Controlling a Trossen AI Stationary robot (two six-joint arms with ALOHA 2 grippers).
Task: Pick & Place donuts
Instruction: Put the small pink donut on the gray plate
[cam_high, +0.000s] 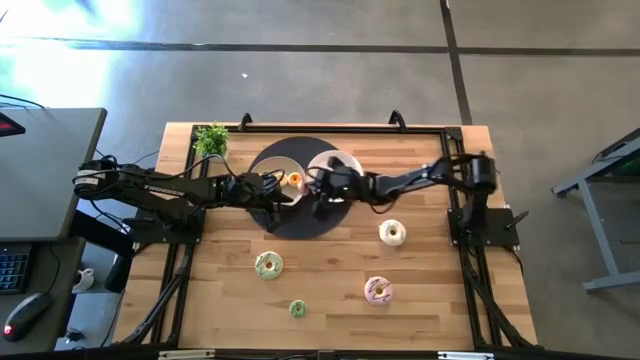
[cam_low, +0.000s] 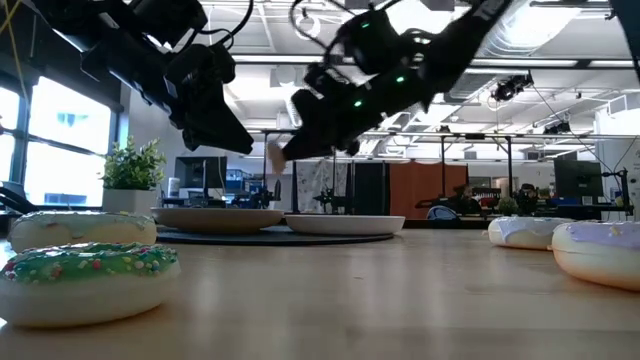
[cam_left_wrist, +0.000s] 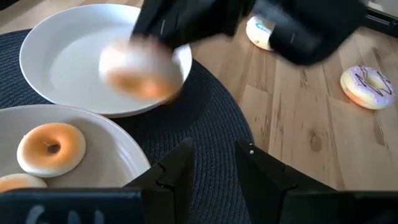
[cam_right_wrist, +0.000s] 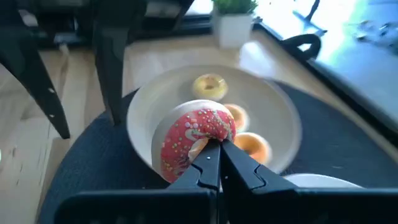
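A red-iced toy donut with coloured sprinkles (cam_right_wrist: 196, 140) hangs tilted in the right end effector (cam_right_wrist: 219, 149), above the plates. On the left white plate lie a small yellow ring (cam_right_wrist: 209, 84) and two small orange rings (cam_left_wrist: 51, 148). Flat on the bare table: a white-iced donut (cam_high: 392, 233), a green-iced one (cam_high: 268, 265), a pink-iced one (cam_high: 378, 291), a tiny green ring (cam_high: 297, 308).

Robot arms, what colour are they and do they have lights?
Both are black jointed arms. The left arm has pale lettering along it and a black end. Black cables trail by the right arm. Small green lights glow in the low view. Each pincer has two dark, pointed fingers.
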